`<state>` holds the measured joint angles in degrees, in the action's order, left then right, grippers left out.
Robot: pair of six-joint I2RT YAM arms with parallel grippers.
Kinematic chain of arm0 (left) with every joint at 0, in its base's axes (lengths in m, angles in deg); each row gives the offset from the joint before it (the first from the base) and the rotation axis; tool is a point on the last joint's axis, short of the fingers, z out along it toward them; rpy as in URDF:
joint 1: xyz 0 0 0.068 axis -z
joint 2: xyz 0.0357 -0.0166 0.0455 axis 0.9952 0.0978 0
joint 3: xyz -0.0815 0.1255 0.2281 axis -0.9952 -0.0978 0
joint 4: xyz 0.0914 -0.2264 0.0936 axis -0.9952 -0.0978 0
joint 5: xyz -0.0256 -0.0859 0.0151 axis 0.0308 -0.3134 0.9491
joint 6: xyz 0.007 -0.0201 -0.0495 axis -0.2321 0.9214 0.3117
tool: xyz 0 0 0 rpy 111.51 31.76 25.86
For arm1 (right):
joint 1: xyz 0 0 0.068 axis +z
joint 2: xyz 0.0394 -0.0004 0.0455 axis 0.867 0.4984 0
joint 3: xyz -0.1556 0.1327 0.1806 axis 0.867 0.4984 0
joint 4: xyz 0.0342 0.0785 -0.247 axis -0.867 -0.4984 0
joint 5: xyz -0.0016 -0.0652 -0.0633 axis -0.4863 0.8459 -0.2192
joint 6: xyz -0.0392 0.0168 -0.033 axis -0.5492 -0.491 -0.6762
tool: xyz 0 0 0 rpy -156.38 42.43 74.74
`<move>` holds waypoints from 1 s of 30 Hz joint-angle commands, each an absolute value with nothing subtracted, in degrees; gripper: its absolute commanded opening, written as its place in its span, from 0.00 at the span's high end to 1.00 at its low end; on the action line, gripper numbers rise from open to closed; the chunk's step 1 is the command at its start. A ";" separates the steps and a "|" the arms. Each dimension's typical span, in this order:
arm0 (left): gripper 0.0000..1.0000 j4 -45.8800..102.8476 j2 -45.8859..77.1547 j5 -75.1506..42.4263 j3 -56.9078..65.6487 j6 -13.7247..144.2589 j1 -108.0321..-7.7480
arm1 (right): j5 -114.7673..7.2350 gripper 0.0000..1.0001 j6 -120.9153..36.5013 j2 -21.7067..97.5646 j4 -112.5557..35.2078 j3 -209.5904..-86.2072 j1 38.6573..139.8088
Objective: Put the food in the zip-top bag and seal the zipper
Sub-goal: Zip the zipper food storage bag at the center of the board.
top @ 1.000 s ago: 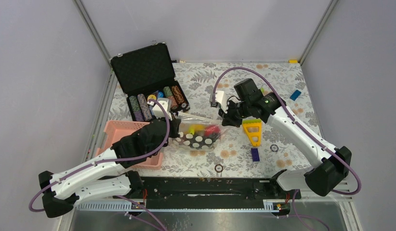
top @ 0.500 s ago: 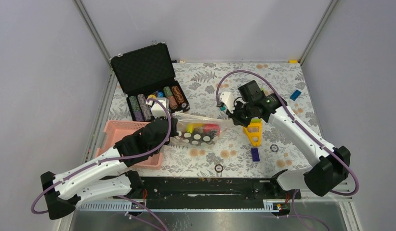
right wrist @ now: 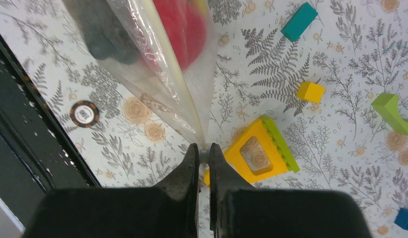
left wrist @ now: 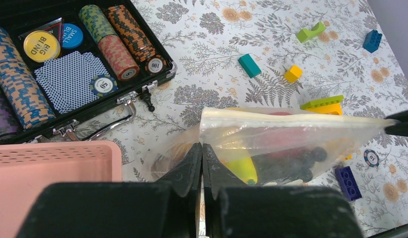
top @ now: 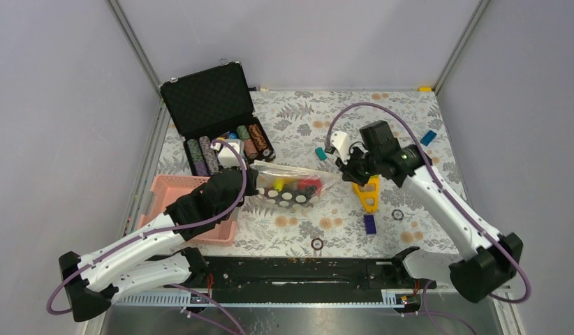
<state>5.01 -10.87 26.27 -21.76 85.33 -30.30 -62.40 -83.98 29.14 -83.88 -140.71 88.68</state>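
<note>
The clear dotted zip-top bag (top: pixel 290 187) hangs stretched between my two grippers above the table. It holds the food: a yellow banana (left wrist: pixel 241 168), a dark grape bunch (left wrist: pixel 291 166) and a red fruit (right wrist: pixel 179 29). The whitish zipper (left wrist: pixel 291 115) runs along its top edge and looks pressed together. My left gripper (top: pixel 251 183) is shut on the bag's left end, also seen in its wrist view (left wrist: pixel 202 148). My right gripper (top: pixel 344 172) is shut on the bag's right corner, also seen in its wrist view (right wrist: pixel 204 151).
A pink basket (top: pixel 174 195) sits at the left. An open black case with poker chips (top: pixel 225 146) is behind it. A yellow triangular piece (top: pixel 368 192), loose blocks (left wrist: pixel 249 65) and chips (top: pixel 317 243) lie around. A blue brick (top: pixel 369 223) lies at the front right.
The right gripper has pulled the bag's right end further right, stretching the bag taut. The left gripper has hardly moved and keeps its grip.
</note>
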 commanded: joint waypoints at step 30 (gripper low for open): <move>0.12 4.49 16.64 18.71 -5.42 92.71 -35.38 | -31.99 0.36 -37.80 21.60 -70.19 -133.24 84.48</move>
